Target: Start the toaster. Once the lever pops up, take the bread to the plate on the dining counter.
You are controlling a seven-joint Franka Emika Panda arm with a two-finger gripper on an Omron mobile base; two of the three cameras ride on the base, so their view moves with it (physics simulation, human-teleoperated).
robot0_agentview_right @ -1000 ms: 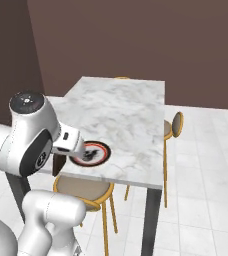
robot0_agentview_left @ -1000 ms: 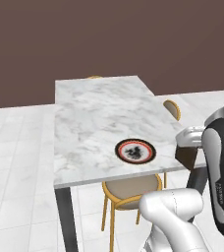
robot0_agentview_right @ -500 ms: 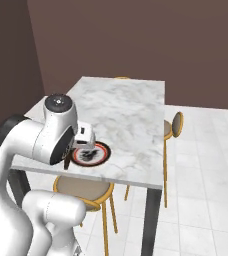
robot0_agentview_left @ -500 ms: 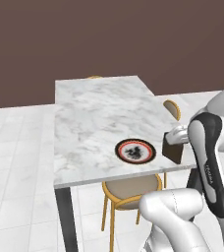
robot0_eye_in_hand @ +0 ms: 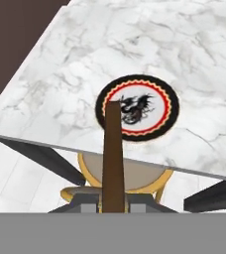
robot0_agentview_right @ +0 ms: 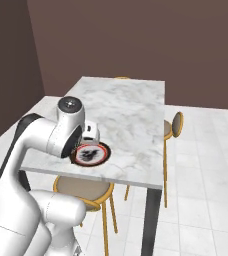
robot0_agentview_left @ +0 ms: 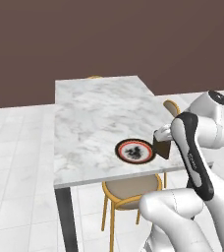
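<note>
Left base view, read from left to right: we recorded the dining counter (robot0_agentview_left: 89, 118), a white marble top with grey veins on dark legs, then the plate (robot0_agentview_left: 135, 150) lying near the counter's front edge, toward its right-hand corner. Just to the right of the plate we saw the bread (robot0_agentview_left: 162, 147), a dark brown slice held on edge above the counter's right margin, and beyond it the white arm. A round-seated chair (robot0_agentview_left: 131, 187) stood under the front edge, and a second chair (robot0_agentview_left: 171, 107) stood at the counter's right side.

Right base view: we noted the arm's joint at the left, overlapping the plate (robot0_agentview_right: 93, 154), with the marble top (robot0_agentview_right: 131, 110) running to the right.

Hand view: we observed the gripper (robot0_eye_in_hand: 113, 202) with its fingers closed together on the bread (robot0_eye_in_hand: 113, 154). The slice appeared edge-on and upright, and its top end overlapped the plate's (robot0_eye_in_hand: 137, 107) left rim. We could not tell whether slice and plate touched.
</note>
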